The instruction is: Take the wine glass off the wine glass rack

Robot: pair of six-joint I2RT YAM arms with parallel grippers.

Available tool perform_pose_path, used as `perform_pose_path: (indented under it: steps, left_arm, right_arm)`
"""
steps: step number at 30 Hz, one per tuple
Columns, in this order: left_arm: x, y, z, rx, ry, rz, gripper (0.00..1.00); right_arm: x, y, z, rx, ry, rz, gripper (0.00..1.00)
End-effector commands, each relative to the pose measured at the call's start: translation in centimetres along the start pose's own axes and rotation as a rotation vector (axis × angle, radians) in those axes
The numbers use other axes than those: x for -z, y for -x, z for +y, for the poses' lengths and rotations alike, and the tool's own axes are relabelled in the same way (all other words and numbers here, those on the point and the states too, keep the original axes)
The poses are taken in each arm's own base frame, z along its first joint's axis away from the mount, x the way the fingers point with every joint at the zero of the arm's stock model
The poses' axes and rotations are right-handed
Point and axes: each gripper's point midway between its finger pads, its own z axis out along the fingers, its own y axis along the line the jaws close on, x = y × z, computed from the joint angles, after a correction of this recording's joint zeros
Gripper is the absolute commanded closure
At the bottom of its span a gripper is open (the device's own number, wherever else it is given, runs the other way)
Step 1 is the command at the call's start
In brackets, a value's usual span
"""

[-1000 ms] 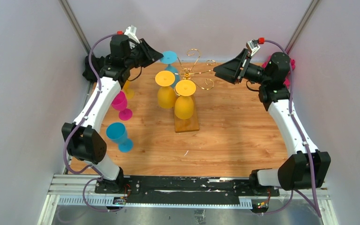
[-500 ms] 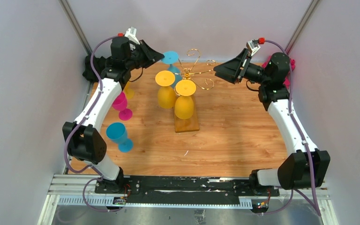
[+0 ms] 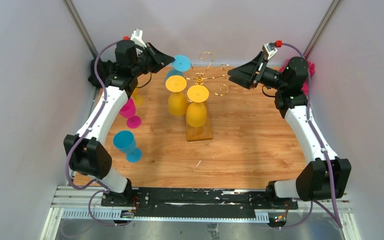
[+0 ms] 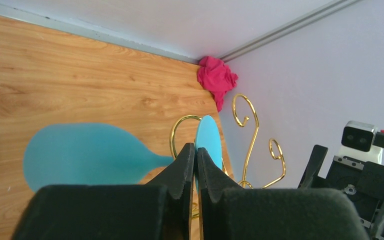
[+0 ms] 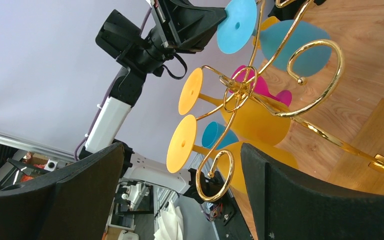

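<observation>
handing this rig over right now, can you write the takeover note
Left hand: shut on the foot of the blue wine glass, which hangs upside down at the far-left arm of the wine glass rack. I cannot tell whether its stem has cleared the wire.
Right hand: open, holding nothing, raised beside the rack's right side.
Done: blue glass gripped. A pink glass and a second blue glass are on the table at left.
Left: probably draw the gripped glass free of the wire and set it down. Two yellow wine glasses hang on the rack.
</observation>
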Motion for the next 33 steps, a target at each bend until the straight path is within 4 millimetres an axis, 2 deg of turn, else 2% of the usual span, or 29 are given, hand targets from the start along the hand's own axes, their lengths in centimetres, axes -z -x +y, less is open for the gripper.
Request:
perform_pose_path:
  steps: [1,12,24,33]
  left_arm:
    - [0.5,-0.2,-0.1,0.031,-0.033,-0.001,0.99]
    - [0.0,-0.1,-0.1,0.174,-0.173,-0.018,1.0]
    - [0.6,1.1,-2.0,0.237,-0.283,-0.047,1.0]
    - [-0.9,1.4,-0.7,0.253,-0.264,-0.038,1.0]
  right_arm:
    - [0.4,0.3,-0.1,0.005,0.009,-0.009,0.08]
    - [0.5,0.2,-0.3,0.001,0.007,-0.013,0.08]
    - [0.6,0.1,-0.4,-0.002,0.007,-0.014,0.07]
    - [0.6,0.2,-0.3,-0.003,0.011,-0.015,0.07]
